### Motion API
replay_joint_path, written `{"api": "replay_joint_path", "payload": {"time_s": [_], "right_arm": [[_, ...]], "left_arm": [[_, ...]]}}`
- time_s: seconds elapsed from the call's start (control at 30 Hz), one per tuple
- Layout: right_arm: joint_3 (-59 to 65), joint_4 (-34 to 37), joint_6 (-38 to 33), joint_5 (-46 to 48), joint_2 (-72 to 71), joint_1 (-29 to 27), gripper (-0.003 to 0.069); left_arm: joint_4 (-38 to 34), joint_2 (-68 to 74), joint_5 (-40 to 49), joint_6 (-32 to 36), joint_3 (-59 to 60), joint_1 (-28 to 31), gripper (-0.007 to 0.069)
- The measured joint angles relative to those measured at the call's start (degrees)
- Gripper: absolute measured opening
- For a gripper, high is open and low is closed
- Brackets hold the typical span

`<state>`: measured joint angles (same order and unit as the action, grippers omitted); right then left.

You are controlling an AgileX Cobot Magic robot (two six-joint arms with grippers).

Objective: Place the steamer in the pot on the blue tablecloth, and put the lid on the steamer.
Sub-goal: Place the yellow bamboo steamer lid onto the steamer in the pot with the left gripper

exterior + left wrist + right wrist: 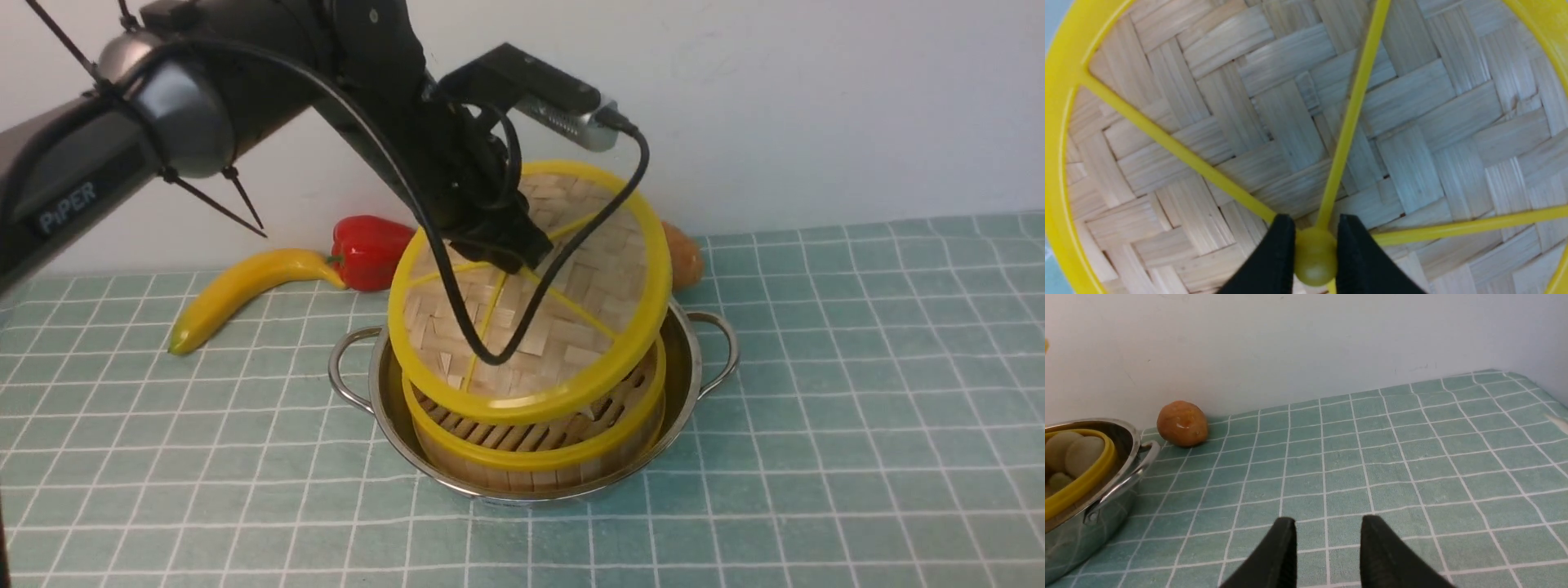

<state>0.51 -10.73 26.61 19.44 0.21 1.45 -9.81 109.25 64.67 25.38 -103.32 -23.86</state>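
Left gripper (1315, 234) jaws pinch the lid (563, 343) by its hub (1314, 263), tilted over the steamer (531, 457) in the pot (385, 400); released askew, it could slide off, while the right gripper (1327, 522) hangs open, empty.

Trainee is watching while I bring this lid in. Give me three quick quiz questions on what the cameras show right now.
1. True or false: the steamer stands on the blue tablecloth, outside the pot.
2. The left gripper holds the lid by its: A) rim, B) centre knob, C) a spoke.
3. Fill in: the right gripper is ___ over bare cloth, holding nothing.

Key: 1 false, it sits inside the pot. 2 B. 3 open.
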Motion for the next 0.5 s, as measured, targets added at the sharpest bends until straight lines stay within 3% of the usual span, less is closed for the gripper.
{"api": "replay_joint_path", "payload": {"time_s": [0.5], "right_arm": [[0.0, 0.0, 0.0, 0.0, 0.0, 0.0, 0.024]], "left_arm": [[3.15, 7.44, -1.72, -0.41, -0.18, -0.34, 0.0114]]}}
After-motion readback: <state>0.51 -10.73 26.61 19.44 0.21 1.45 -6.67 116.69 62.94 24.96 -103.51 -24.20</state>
